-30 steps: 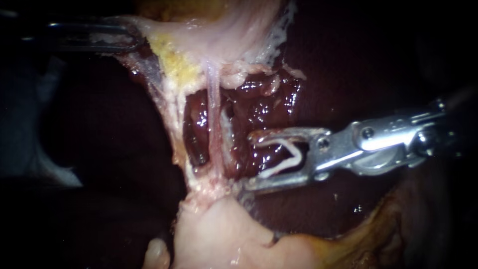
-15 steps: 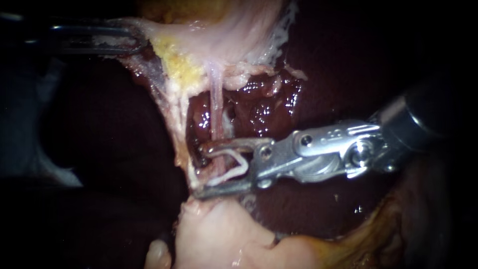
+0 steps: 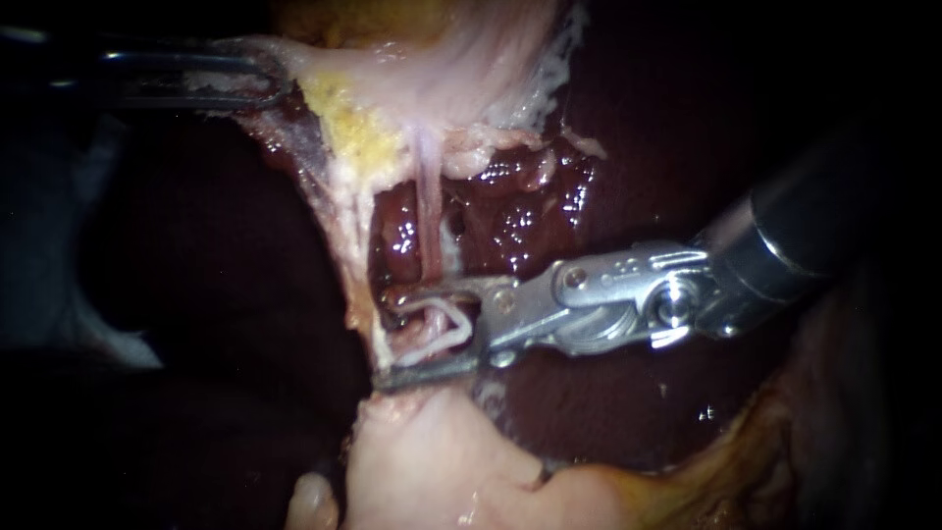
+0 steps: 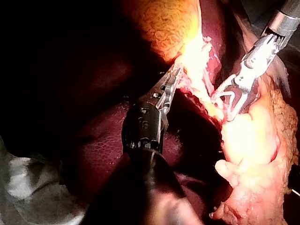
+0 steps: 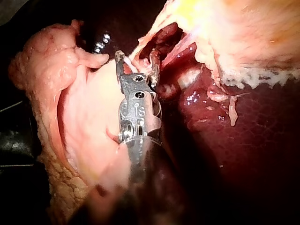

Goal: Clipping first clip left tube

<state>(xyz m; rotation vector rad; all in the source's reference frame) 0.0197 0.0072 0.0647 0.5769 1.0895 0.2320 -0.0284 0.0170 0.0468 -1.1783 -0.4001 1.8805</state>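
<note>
Your right instrument [image 3: 386,340] comes in from the right, and its jaws stand apart yet carry a white clip [image 3: 444,328] between them, one leg seated along each jaw; the clip is an open V, not squeezed flat. The jaws, on their way to the left strand, are in front of the thin pink tube [image 3: 428,221], which runs down from the pale tissue [image 3: 461,69] above and passes behind them; the upper jaw lies across the tube's front, while the lower jaw rests just above the pale mass [image 3: 432,461] at the tube's foot. In the right wrist view the jaw tips are close to the left strand, though you cannot tell there how far they still have to go.

Your left instrument [image 3: 267,83] is clamped on the edge of the pale tissue up and to the left, well apart from the clip; it holds that sheet taut, so the tube stands stretched and clear of the liver [image 3: 520,211] behind it.

By my reading, the approach is still under way: the clip is not yet around the left tube; what is left is to move further left so the clip goes around it, close the jaws fully so the clip locks, then open and back away. No clip sits on the tube yet; check that both legs clear the far side before you squeeze.
</note>
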